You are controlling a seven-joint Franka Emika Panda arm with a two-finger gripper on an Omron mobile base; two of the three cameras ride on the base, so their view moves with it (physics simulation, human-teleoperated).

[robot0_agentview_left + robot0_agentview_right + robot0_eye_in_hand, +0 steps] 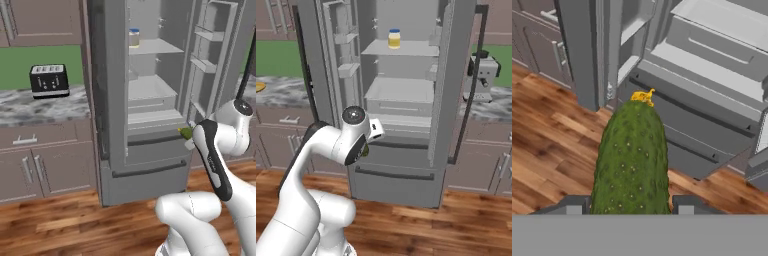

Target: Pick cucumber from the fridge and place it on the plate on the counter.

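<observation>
Right now, left base view: fridge (pixel 150 100) stands w/ both doors swung open, shelves and drawers mostly bare, one jar (pixel 134 38) on the top shelf. Cucumber (pixel 185 132) peeks out as a green tip at the arm's wrist, just in front of the lower drawers, clear of the fridge interior. Black toaster (pixel 49 80) sits on the marbled counter (pixel 30 107) to the left; floor (pixel 75 220) is wood planks.

Right base view: arm is folded low in front of the fridge, hand tucked behind the wrist so only a sliver of green shows under it. An orange-yellow edge at the far left on the counter looks like the plate (pixel 259 86), mostly cut off. Coffee machine (pixel 483 75) sits on the right counter stretch.

Hand view: gripper (pixel 631 206) has its fingers (pixel 688 204) clamped on the cucumber, one each side of its base, yellow stub end pointing away twd the drawers. Grip looks centred and snug.

Step in hand, my read: carry to the plate. Best to back straight out first, keep clear of the left door edge, then swing left; keep the cucumber level and set it down low before letting go, since it could roll.

No brands or legible writing; jar label too small to read.
</observation>
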